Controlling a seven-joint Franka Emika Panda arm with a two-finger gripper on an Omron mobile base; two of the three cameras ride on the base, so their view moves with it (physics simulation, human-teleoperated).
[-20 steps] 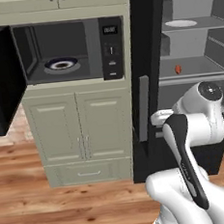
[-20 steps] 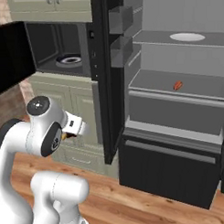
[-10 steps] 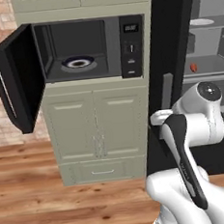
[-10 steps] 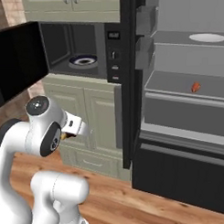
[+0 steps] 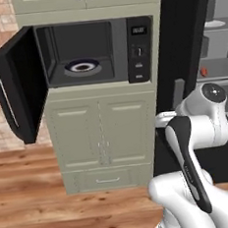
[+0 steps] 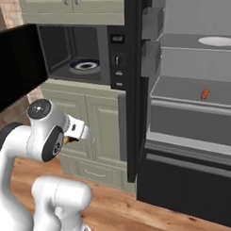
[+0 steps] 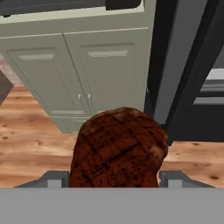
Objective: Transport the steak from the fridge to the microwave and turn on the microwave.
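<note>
The steak [image 7: 118, 148], a dark brown grilled lump, sits between my gripper's [image 7: 114, 180] fingers in the hand view, and the gripper is shut on it. In the right base view the gripper [image 6: 71, 137] hangs low in front of the cream cabinet doors, below the microwave [image 6: 82, 55]. The microwave [image 5: 95, 53] stands open, its black door [image 5: 20, 90] swung out to the left. A glass turntable [image 5: 83, 66] lies inside. Its control panel [image 5: 138, 49] is on the right side. The fridge [image 6: 193, 114] stands open to the right.
Cream cabinet doors [image 5: 100, 132] and a drawer sit under the microwave, above a wooden floor [image 5: 31, 208]. The fridge's black door edge [image 6: 135, 88] juts out between microwave and fridge shelves. On the shelves lie a small orange-red item [image 6: 205, 94] and a white plate [image 6: 217, 40].
Both base views have shifted with the base: the microwave now sits nearer the middle and larger, the fridge further right. The arm's pose and its hold on the steak look unchanged.
</note>
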